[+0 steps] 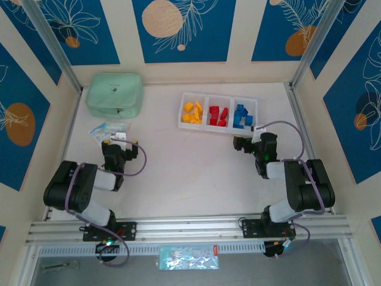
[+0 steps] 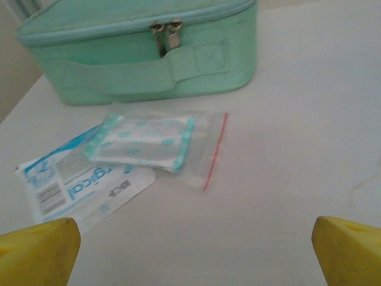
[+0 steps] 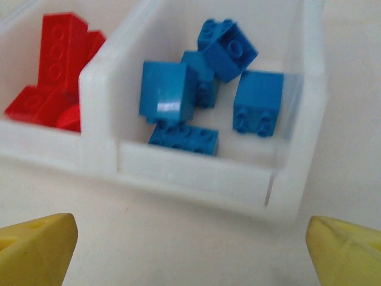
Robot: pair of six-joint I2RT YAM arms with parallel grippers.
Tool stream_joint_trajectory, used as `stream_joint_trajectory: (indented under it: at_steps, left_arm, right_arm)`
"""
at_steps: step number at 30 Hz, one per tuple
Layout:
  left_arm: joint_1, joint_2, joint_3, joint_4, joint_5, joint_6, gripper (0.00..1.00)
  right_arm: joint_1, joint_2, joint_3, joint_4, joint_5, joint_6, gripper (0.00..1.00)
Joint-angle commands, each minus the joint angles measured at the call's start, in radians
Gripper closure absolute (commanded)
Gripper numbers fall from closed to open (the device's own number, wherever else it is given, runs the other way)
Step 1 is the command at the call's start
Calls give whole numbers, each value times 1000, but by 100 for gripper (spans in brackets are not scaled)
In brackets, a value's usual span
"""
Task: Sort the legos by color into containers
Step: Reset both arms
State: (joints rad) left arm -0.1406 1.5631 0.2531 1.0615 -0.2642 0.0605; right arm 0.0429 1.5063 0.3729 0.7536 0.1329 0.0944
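Three compartments of the white tray, at the far right of the table, hold sorted bricks: yellow legos on the left, red legos in the middle, blue legos on the right. The right gripper hangs just near of the tray's blue end, jaws spread wide and empty. The left gripper, likewise spread and empty, sits at the left, facing flat plastic packets lying beside the mint-green pouch.
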Motion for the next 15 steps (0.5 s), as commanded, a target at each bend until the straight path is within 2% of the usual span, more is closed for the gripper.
stream_joint_trajectory:
  at_steps: [1,3,4,5,6,9,15]
  left_arm:
    - [16,12,-16,160,131,27,1]
    - [27,10,52,36,133,18,1]
    - [32,5,106,-79,121,3,1]
    - [54,0,133,-151,156,-20,1]
    - [75,3,118,-115,178,-32,0]
    - [75,2,102,-79,136,-40,0]
    - [73,1,98,-77,120,-48,0]
  right_arm:
    - [-9,9,31,67,-13,-26,1]
    - [-67,17,50,44,-107,15,1]
    - [-53,18,53,38,-82,8,1]
    - [-33,18,48,48,-36,-2,1]
    - [-34,13,44,51,-35,-2,1]
    - [-41,14,47,46,-53,2,1]
    - [-45,15,50,43,-66,2,1]
